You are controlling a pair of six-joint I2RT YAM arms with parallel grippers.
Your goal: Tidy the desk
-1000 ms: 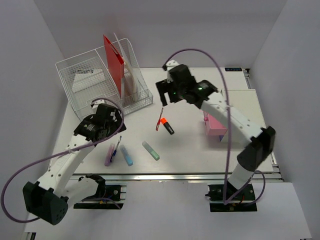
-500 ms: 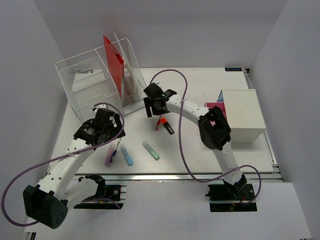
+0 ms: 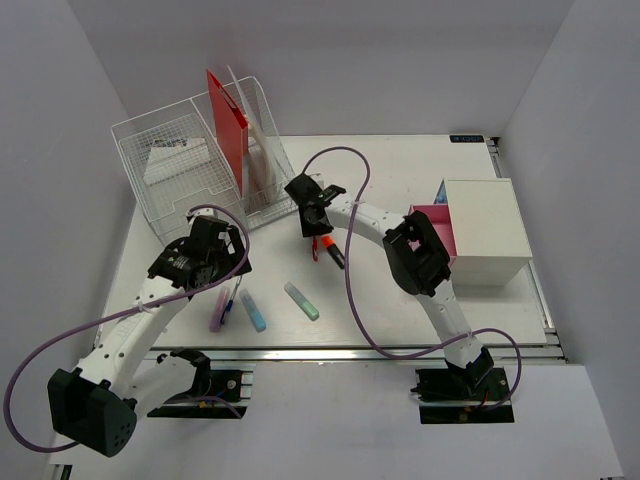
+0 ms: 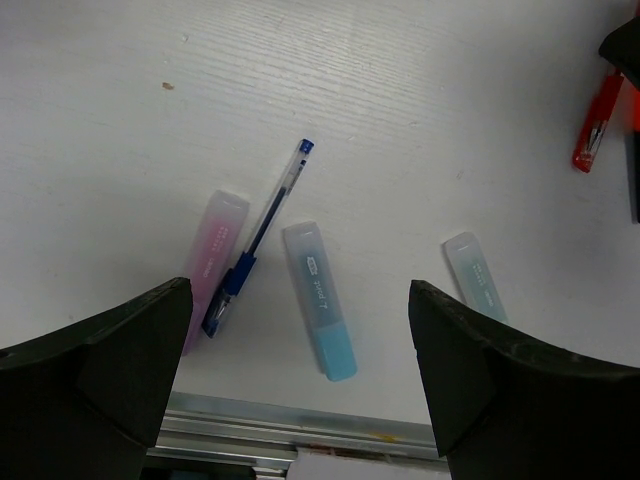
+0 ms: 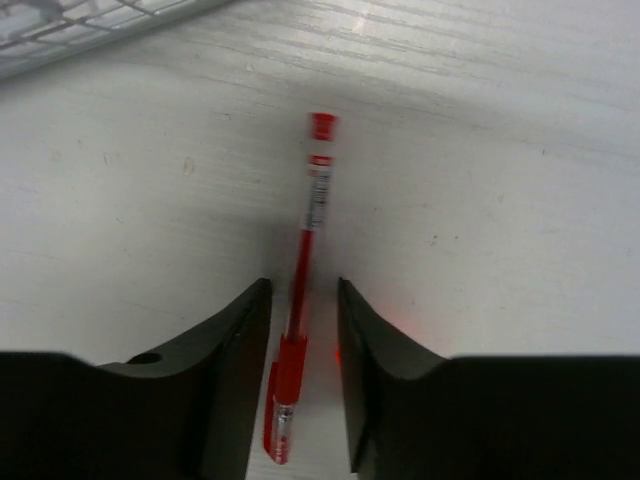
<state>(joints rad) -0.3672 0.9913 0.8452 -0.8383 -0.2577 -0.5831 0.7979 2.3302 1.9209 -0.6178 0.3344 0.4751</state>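
On the white desk [image 3: 400, 300] a red pen [image 5: 308, 215] lies flat, and my right gripper [image 5: 303, 290] is lowered over it. Its jaws are open and narrow, one on each side of the pen's grip end, with a thin gap on both sides. From above, that gripper [image 3: 318, 232] sits beside a black and orange highlighter [image 3: 335, 253]. My left gripper [image 4: 300, 290] hovers wide open above a blue pen [image 4: 262, 235], a pink highlighter [image 4: 210, 250] and a blue highlighter [image 4: 320, 300]. A pale green highlighter [image 4: 475, 285] lies to their right.
A wire-mesh organiser [image 3: 180, 170] holding a red folder [image 3: 228, 125] stands at the back left. A white drawer box [image 3: 485, 230] with a pink drawer [image 3: 435, 225] pulled out sits at the right. The aluminium rail [image 3: 350, 351] runs along the front edge.
My right arm has swung left and down onto the red pen, and its jaws have narrowed around it. The left arm has barely moved.
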